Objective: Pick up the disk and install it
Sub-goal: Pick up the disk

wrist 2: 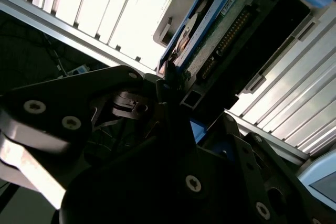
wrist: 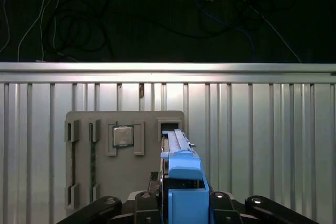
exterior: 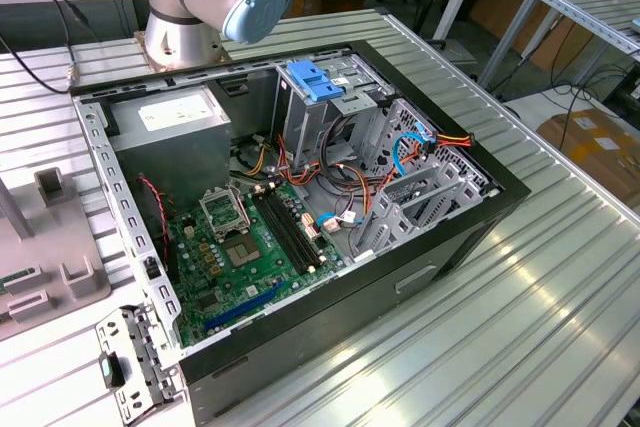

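The claw (wrist: 184, 203) clamps the blue-framed disk (wrist: 177, 142), edge-on over the grey fixture tray (wrist: 84, 156). Pickup looks done; installing calls for aligning it with the drive cage (exterior: 305, 127) at twelve o'clock in the computer case (exterior: 330, 342).

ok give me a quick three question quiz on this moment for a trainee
1. True or false: in the first wrist view the gripper is shut on the disk, which stands on edge in its blue carrier frame.
2. Which part sits in the grey fixture plate beyond the disk?
a) a processor chip
b) a cooling fan
c) a screwdriver
3. Fill in: in the exterior view the open computer case shows a green ____ on its floor.

Key: 1 true; 2 a; 3 motherboard.
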You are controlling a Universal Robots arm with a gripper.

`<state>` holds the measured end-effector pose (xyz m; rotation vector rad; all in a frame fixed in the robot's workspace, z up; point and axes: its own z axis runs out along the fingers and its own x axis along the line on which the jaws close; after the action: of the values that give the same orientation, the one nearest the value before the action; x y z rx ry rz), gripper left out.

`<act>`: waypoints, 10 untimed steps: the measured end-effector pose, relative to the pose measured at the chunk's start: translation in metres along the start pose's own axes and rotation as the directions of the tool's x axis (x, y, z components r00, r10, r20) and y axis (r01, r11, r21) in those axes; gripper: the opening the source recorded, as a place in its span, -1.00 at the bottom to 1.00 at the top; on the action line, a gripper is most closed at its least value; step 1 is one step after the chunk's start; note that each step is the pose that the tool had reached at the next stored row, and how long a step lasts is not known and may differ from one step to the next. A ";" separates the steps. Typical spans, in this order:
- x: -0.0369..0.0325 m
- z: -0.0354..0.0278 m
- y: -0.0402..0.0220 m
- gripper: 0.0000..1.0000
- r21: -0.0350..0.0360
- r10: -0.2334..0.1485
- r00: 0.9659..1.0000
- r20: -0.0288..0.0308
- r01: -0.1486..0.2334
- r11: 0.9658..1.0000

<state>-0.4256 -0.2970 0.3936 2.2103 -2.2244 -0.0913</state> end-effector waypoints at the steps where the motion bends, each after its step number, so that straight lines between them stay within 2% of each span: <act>1: 0.0000 -0.0005 0.0000 -0.26 0.000 0.000 1.000 0.000 0.000 1.000; 10: -0.0002 -0.0061 0.0003 -0.26 0.000 0.000 1.000 0.000 0.000 1.000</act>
<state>-0.4257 -0.2970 0.3997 2.2102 -2.2244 -0.0914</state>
